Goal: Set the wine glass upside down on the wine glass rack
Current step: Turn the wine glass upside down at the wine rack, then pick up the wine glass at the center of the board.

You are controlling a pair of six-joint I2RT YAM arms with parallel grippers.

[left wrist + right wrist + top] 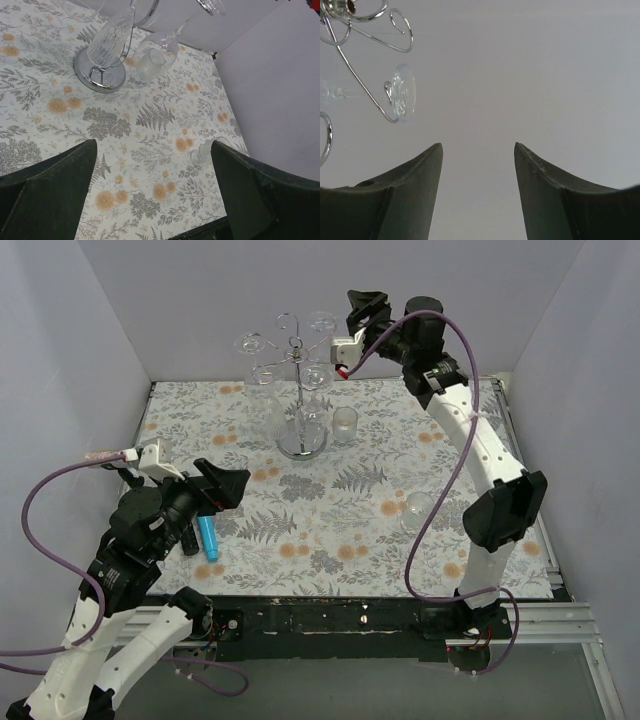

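The wine glass rack (291,358) stands at the back middle on its round mirrored base (302,446). Four wine glasses hang from it upside down, two on the left (262,382) and two on the right (315,375). My right gripper (362,312) is raised beside the rack's top, open and empty. In the right wrist view the gripper (478,145) faces the wall, with a glass foot (402,93) caught in a curled arm at upper left. A short tumbler stands on the mat at right. My left gripper (228,487) hovers open over the left side.
A short tumbler (345,425) stands just right of the rack base, also seen as the tumbler (149,65) in the left wrist view. A blue tube (208,537) lies under the left arm. Grey walls close in the floral mat (330,530) on three sides.
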